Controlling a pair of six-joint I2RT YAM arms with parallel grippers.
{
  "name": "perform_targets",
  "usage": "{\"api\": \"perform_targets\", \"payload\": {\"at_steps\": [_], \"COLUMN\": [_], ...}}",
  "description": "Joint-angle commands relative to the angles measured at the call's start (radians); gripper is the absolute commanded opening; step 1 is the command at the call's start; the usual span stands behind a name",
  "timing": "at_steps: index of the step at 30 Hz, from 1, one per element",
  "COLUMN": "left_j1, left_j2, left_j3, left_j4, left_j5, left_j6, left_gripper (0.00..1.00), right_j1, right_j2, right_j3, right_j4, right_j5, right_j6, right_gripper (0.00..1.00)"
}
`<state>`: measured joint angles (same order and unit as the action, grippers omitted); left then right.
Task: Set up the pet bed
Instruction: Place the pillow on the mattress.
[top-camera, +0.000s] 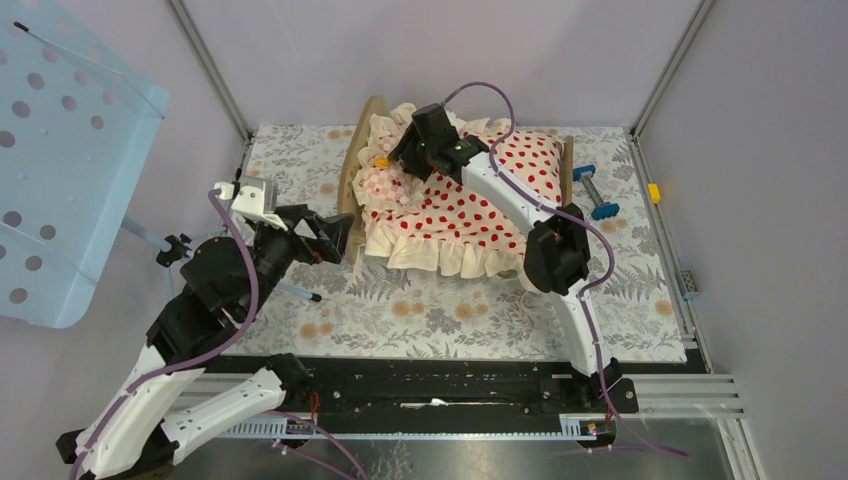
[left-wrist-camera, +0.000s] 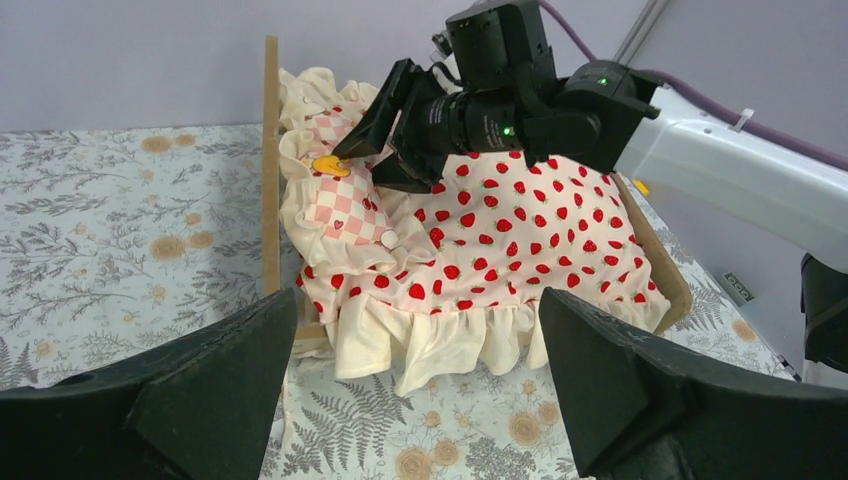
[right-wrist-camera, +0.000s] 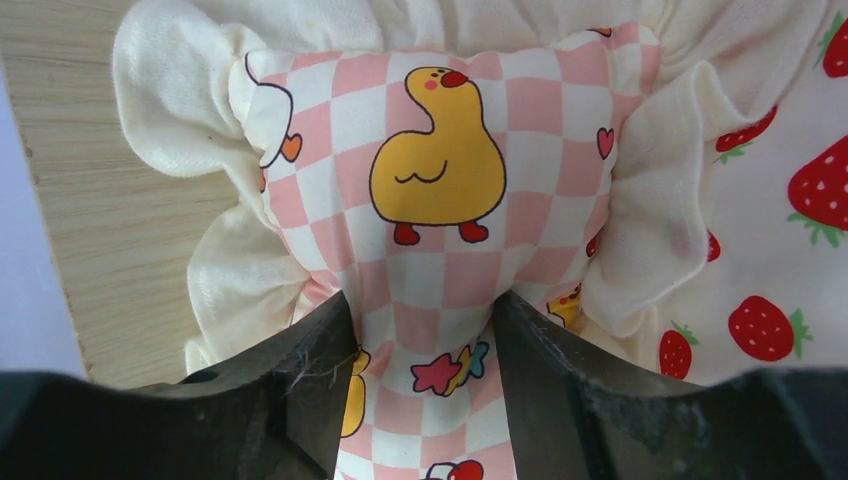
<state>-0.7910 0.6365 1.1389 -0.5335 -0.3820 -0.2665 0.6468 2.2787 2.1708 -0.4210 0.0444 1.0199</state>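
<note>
Your right gripper's (right-wrist-camera: 420, 298) black fingers straddle a small pink checked duck-print pillow (right-wrist-camera: 440, 150), cloth touching both; whether they grip, you cannot tell. This is at the headboard end of the light-wood pet bed (top-camera: 348, 185), which is draped in a cream ruffled strawberry-print blanket (top-camera: 470, 205). Your left gripper (top-camera: 335, 235) gapes empty beside the bed.

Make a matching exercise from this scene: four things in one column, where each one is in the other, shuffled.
1 pink checked pillow
2 strawberry blanket
3 blue dumbbell
4 left gripper

A open, left of the pet bed
B between the right gripper's fingers
C on the table, right of the bed
D spread over the bed

Pairs: 1-B, 2-D, 3-C, 4-A
</note>
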Motion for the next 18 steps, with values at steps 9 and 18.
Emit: {"api": "perform_targets", "payload": {"at_steps": [9, 18], "left_j1": [0.000, -0.001], "left_j2": [0.012, 0.045], "left_j3": [0.069, 0.115], "left_j4": [-0.059, -0.150], "left_j5": [-0.036, -0.081], "left_j6": [-0.094, -0.159], "left_gripper": [0.99, 0.99], "right_j1": [0.000, 0.000], "right_j2": [-0.112, -0.234], "right_j3": [0.152, 0.101], "right_j4": [-0.154, -0.210], "right_j5": [0.062, 0.112], "right_j6": [-0.174, -0.312], "right_gripper": [0.83, 0.99]}}
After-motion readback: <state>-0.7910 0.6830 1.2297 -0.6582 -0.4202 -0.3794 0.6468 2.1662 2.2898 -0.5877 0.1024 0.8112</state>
